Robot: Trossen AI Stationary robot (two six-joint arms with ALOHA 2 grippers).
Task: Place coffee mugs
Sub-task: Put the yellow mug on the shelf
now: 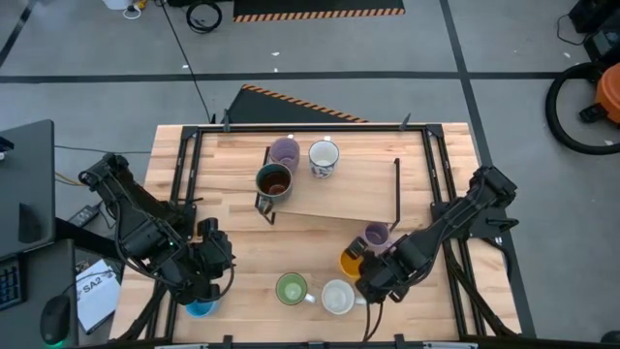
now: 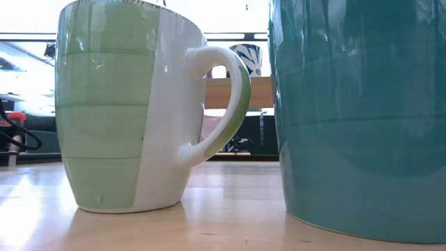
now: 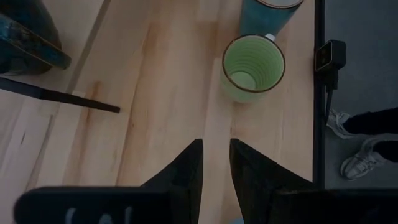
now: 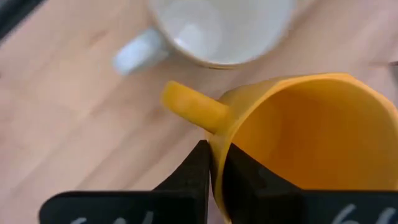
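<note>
Orange glazed ceramic mug (image 4: 298, 137) sits pinched by its rim in the right hand (image 4: 214, 171), fingers astride the wall, likely for lifting. Left hand (image 3: 216, 165) hovers slightly parted, grasping nothing, above the wooden tabletop (image 3: 155, 93) near the green ribbed mug (image 3: 253, 65).

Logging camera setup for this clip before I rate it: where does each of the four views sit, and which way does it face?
High view: overhead, straight down on the table; both arms show, left gripper and right gripper near its front edge.
Low view: at tabletop height, level across the table; green mug and blue mug fill it; no arm shows.
Left wrist view: down past its own fingers at the green mug.
Right wrist view: own fingers pinch the orange mug rim; white mug beyond.
Shared: the green mug shows in high, low and left wrist views.
</note>
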